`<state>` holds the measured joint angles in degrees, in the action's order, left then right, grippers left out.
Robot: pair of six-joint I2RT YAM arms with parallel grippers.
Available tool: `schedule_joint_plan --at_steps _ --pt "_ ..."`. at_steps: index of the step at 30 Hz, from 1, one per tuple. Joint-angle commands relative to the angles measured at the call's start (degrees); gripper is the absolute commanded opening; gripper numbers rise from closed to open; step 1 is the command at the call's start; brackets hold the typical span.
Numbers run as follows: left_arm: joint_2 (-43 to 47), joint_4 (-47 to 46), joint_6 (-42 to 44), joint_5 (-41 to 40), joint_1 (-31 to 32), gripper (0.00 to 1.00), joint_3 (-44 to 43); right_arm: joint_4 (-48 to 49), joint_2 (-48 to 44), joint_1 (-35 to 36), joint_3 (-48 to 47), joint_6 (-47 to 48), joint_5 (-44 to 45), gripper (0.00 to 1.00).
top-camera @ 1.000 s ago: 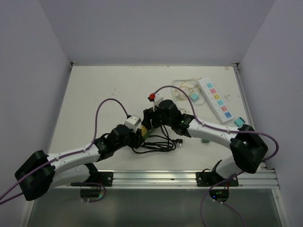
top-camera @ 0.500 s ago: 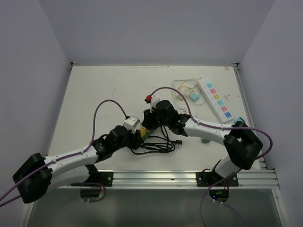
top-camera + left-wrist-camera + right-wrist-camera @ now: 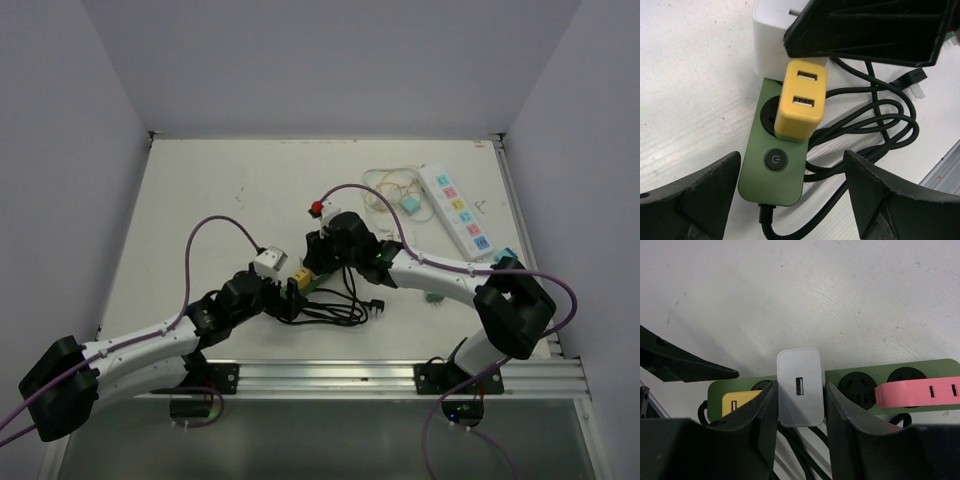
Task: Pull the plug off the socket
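A green power strip (image 3: 305, 277) lies mid-table with its black cable coiled beside it. It carries a yellow USB plug (image 3: 800, 100), a white USB charger (image 3: 799, 386) and a pink plug (image 3: 917, 390). My right gripper (image 3: 800, 390) is shut on the white charger, one finger on each side, and the charger still sits on the strip (image 3: 860, 385). My left gripper (image 3: 790, 165) is open and straddles the strip's button end (image 3: 774, 165) without touching it. Its fingers (image 3: 695, 195) stand well apart.
The coiled black cable (image 3: 335, 305) ends in a loose plug (image 3: 378, 300). A white multi-socket strip (image 3: 456, 208), a teal block (image 3: 411, 204) and thin cable loops (image 3: 385, 185) lie at the back right. An aluminium rail (image 3: 330, 375) runs along the near edge.
My left gripper has opened wider over the strip's button end. My right gripper has closed on the white charger.
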<state>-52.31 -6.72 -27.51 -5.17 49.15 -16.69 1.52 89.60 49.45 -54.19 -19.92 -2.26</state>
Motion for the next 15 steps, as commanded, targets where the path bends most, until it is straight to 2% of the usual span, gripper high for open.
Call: schedule_joint_plan --at_steps 1,8,15 --pt "1.07 -2.16 -1.15 -1.42 -0.01 0.87 1.57 1.47 -4.00 0.12 -3.11 -3.19 -0.02 0.00" --pt "2.04 -3.74 0.08 -2.83 -0.01 0.88 3.24 0.77 -5.40 0.03 -3.73 -3.63 -1.69 0.00" --pt "-0.07 -6.37 0.96 -1.78 -0.01 0.81 3.24 0.68 -6.81 0.03 -3.64 -4.60 -2.83 0.00"
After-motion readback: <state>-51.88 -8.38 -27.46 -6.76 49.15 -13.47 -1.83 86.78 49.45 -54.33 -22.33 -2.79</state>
